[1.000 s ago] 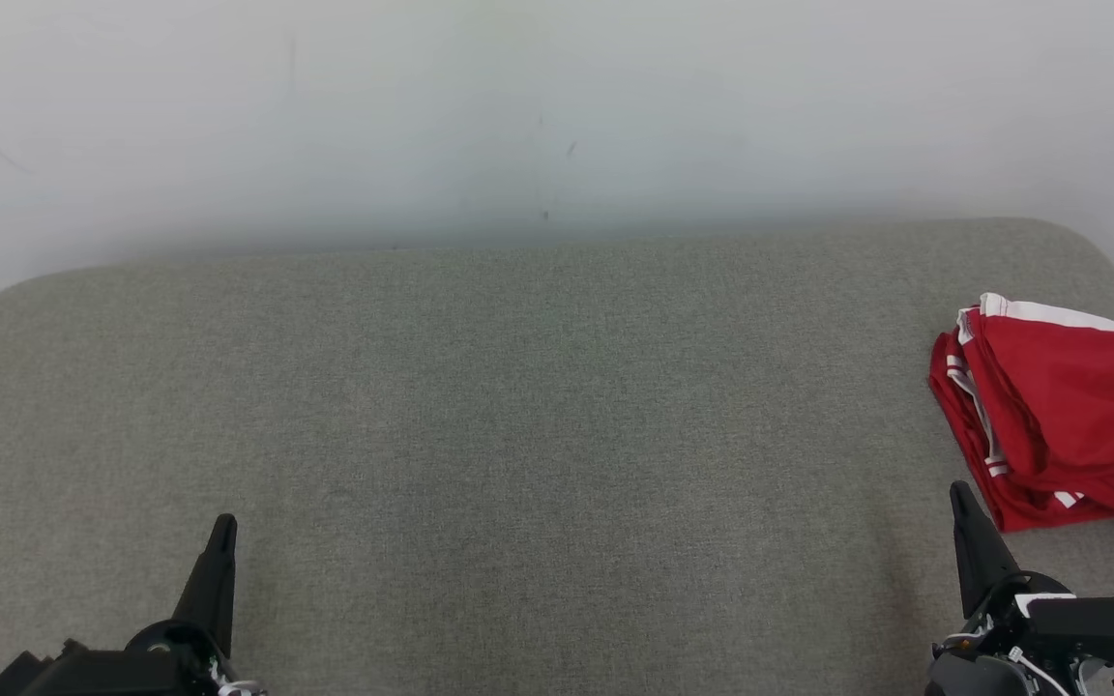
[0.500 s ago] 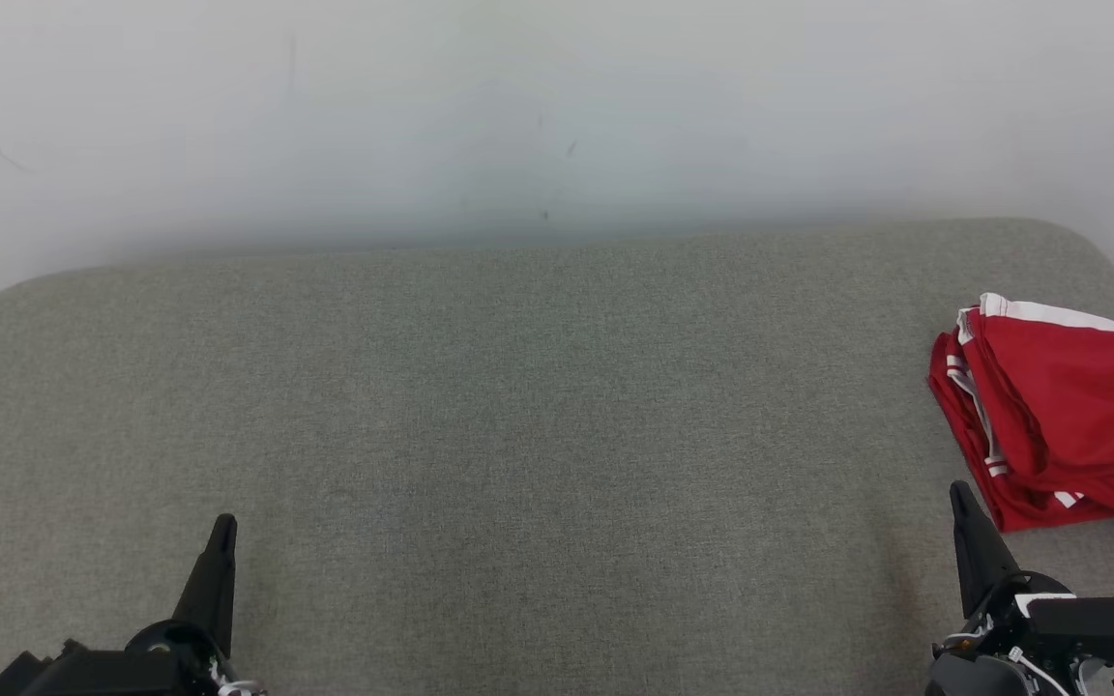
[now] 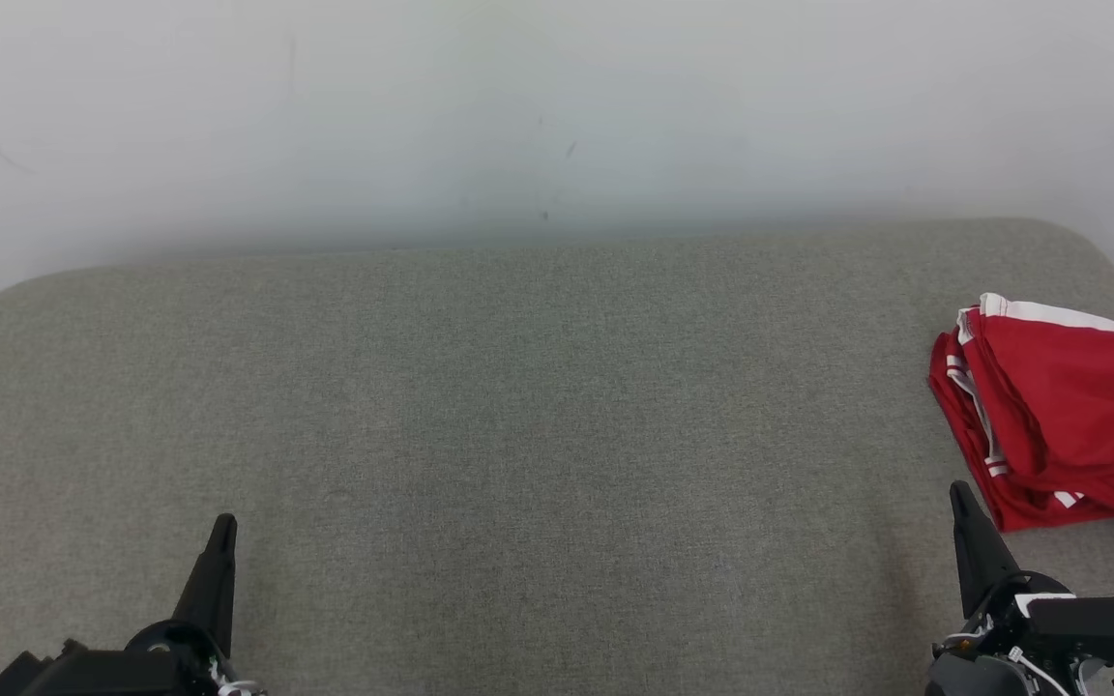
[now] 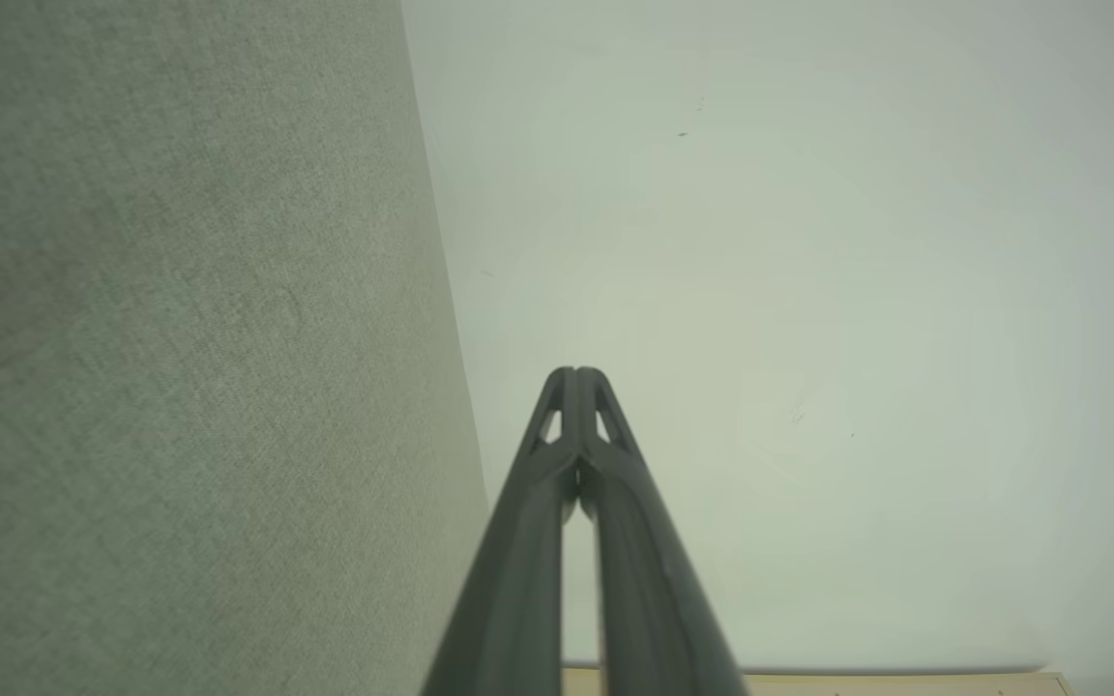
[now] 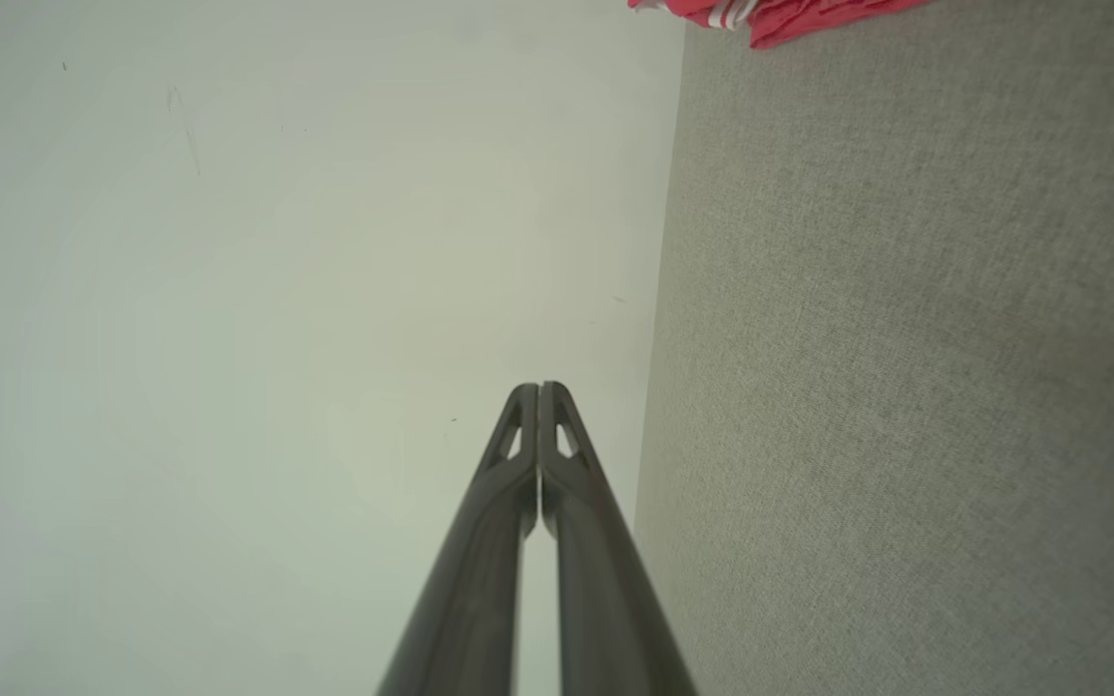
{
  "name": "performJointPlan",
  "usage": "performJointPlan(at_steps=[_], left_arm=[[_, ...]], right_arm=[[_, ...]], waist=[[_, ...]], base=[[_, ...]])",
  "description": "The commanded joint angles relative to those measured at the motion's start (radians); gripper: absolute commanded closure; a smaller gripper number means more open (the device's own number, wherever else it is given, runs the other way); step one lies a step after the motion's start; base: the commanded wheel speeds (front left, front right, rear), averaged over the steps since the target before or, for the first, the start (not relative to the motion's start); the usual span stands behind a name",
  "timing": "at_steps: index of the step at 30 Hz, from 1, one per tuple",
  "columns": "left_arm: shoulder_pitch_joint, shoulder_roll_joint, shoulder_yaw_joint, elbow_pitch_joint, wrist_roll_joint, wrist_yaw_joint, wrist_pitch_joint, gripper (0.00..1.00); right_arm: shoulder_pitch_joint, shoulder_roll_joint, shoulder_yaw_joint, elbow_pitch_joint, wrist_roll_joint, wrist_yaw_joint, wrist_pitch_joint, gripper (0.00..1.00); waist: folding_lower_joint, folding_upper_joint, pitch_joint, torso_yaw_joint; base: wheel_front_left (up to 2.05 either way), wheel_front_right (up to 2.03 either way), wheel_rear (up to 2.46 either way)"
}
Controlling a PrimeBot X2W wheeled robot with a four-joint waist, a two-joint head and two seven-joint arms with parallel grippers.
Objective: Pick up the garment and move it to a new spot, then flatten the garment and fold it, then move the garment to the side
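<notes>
- Head: high over near edge of grey fabric surface (image 3: 538,406), facing forward and down; far edge and white wall (image 3: 557,97) in frame.
- Left wrist: low, close to surface, rolled sideways, sighting along left gripper (image 4: 576,370) at wall.
- Right wrist: same, mirrored, along right gripper (image 5: 539,387).
- Shared: surface, wall; red garment (image 3: 1060,406) in head and right wrist.

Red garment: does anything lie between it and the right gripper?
Nothing visible does. The right gripper, shut, points up just left of the red garment, near its front corner. In the head view only a narrow strip of the bare grey surface shows between them.
</notes>
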Motion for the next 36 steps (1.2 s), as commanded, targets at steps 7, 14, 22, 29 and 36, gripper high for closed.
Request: performJointPlan(at_steps=[7,14,22,29,36], left_arm=[[-0.004,0.006,0.003,-0.003,-0.004,-0.003,0.004,1.00],[-0.004,0.006,0.003,-0.003,-0.004,-0.003,0.004,1.00],[-0.004,0.006,0.003,-0.003,-0.004,-0.003,0.004,1.00],[-0.004,0.006,0.003,-0.003,-0.004,-0.003,0.004,1.00],[-0.004,0.006,0.003,-0.003,-0.004,-0.003,0.004,1.00]], right_arm=[[-0.004,0.002,-0.001,-0.002,0.002,-0.002,0.003,1.00],[-0.004,0.002,-0.001,-0.002,0.002,-0.002,0.003,1.00],[-0.004,0.002,-0.001,-0.002,0.002,-0.002,0.003,1.00],[-0.004,0.002,-0.001,-0.002,0.002,-0.002,0.003,1.00],[-0.004,0.002,-0.001,-0.002,0.001,-0.002,0.003,1.00]], waist=[[0.0000,0.0000,0.000,0.000],[0.0000,0.0000,0.000,0.000],[0.0000,0.0000,0.000,0.000],[0.0000,0.0000,0.000,0.000],[0.0000,0.0000,0.000,0.000]], base=[[0.00,0.00,0.00],[0.00,0.00,0.00],[0.00,0.00,0.00],[0.00,0.00,0.00],[0.00,0.00,0.00]])
